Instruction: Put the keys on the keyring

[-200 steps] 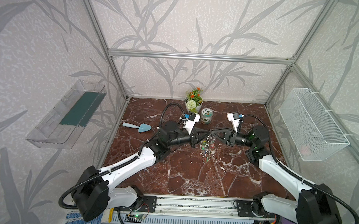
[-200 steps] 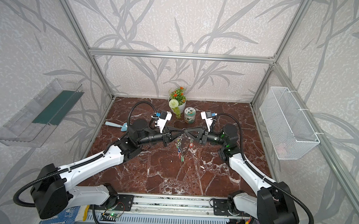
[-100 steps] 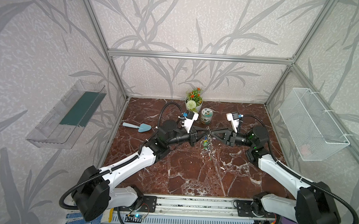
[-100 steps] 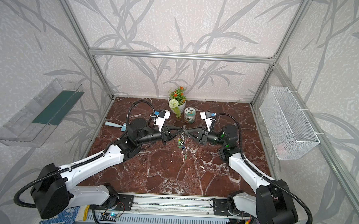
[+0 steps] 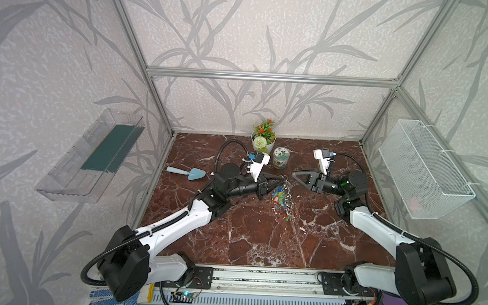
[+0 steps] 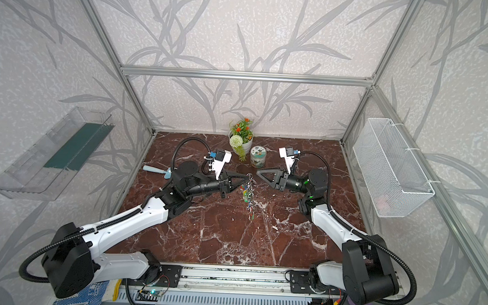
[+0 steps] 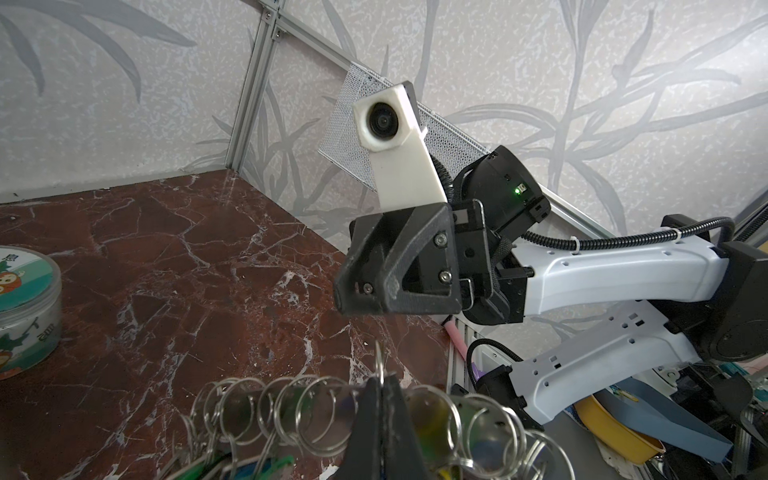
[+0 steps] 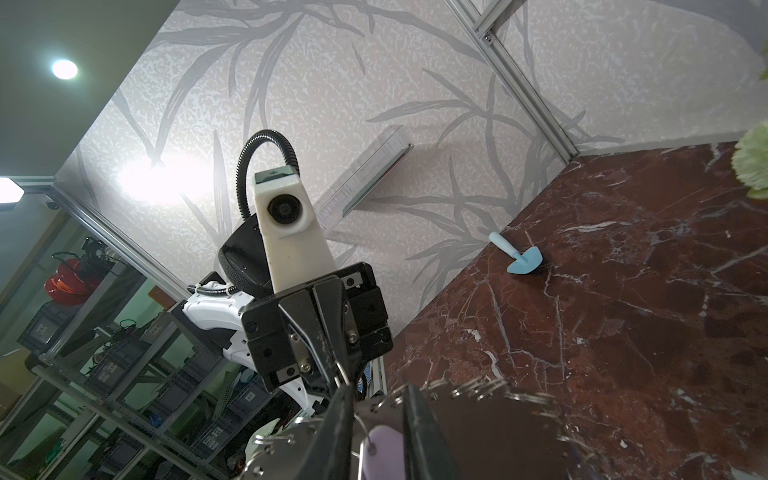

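Pinching the large silvery tag-laden metal keyring (image 5: 284, 194) aloft, left gripper (image 5: 282, 178) is clamped shut. At its 3 o'clock right gripper (image 5: 294, 174) is open and empty; swinging ring may foil threading.

A pale blue plastic trowel (image 5: 188, 172) lies at the left side of the red-brown marble tabletop (image 5: 261, 240); a white-potted artificial plant (image 5: 263, 137) and a round green-lidded jar (image 5: 281, 158) stand side by side at the back.
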Controlling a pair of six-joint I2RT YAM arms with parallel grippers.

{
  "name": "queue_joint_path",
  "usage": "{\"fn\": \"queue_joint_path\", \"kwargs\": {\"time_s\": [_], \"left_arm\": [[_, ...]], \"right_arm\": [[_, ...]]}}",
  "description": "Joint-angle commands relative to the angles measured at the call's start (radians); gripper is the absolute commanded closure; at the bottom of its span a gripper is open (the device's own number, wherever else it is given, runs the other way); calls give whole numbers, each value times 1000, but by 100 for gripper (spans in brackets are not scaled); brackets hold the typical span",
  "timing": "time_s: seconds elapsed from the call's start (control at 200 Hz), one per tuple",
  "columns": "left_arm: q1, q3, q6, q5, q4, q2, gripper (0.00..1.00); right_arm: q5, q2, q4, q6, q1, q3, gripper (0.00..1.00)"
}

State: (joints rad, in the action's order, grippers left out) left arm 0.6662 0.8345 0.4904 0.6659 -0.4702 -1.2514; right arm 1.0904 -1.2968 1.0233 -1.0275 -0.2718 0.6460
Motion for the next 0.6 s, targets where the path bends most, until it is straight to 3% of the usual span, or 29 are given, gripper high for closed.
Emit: {"fn": "queue_joint_path", "kwargs": {"time_s": [0.0, 0.365, 0.595], "left_arm": [[-4, 3, 13, 24, -107, 11, 100], [-5, 12, 31, 50, -123, -3, 100], [-4, 9, 49, 48, -152, -14, 100]], "right_arm": [[25, 48, -47, 49, -3, 21, 76], [23, 29, -36, 49, -43, 34, 73], [29, 23, -42, 53, -50, 25, 80]]}}
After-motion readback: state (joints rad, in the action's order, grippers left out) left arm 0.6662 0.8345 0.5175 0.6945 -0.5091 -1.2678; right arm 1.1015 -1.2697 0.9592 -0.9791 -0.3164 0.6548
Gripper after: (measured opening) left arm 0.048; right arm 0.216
